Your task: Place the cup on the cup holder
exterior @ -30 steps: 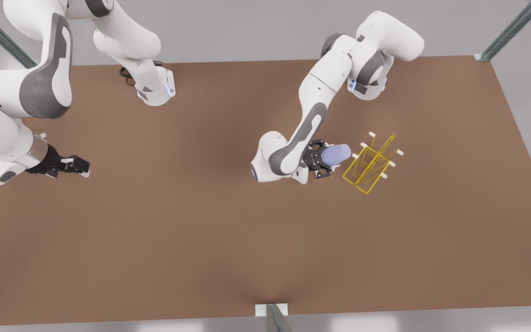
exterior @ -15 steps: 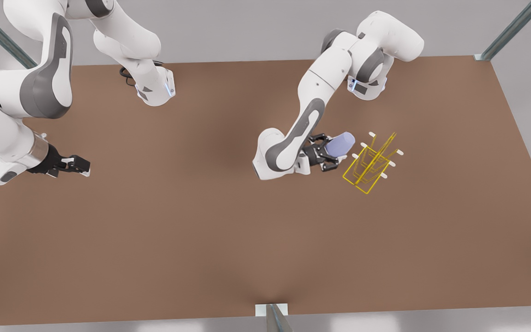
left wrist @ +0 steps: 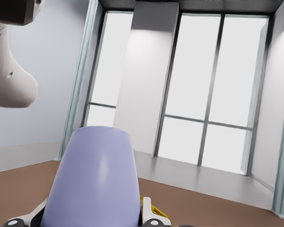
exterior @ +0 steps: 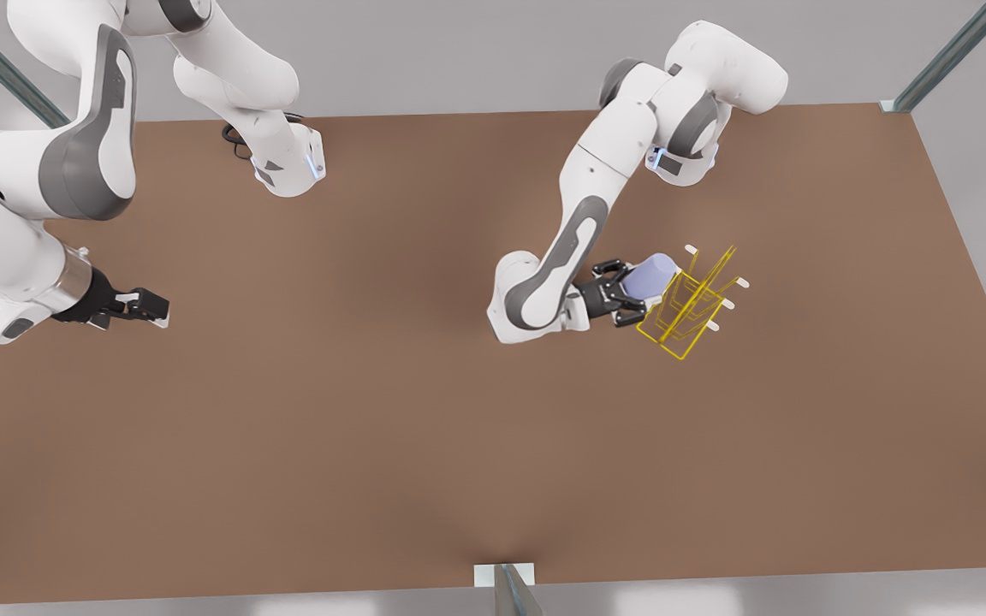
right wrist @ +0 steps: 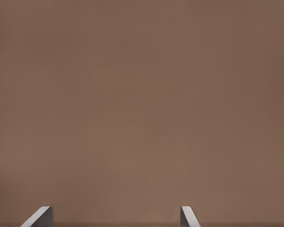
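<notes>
One cup [exterior: 652,275], likely light, rigid and smooth, clamped at its sides by left gripper [exterior: 630,295] beside cup holder [exterior: 688,301]; right gripper [exterior: 146,306] idle, parted, empty.

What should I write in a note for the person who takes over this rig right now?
Left gripper: shut on the cup, held in the air right at the cup holder, on its side toward the front view's left. In the front view the cup overlaps the holder's near pegs; I cannot tell whether they touch.
Right gripper: open, holding nothing, waiting over the bare table at the front view's far left.
Done: cup picked up and brought to the holder.
Left: seat the cup on a peg, open the left gripper, pull the arm back.
</notes>
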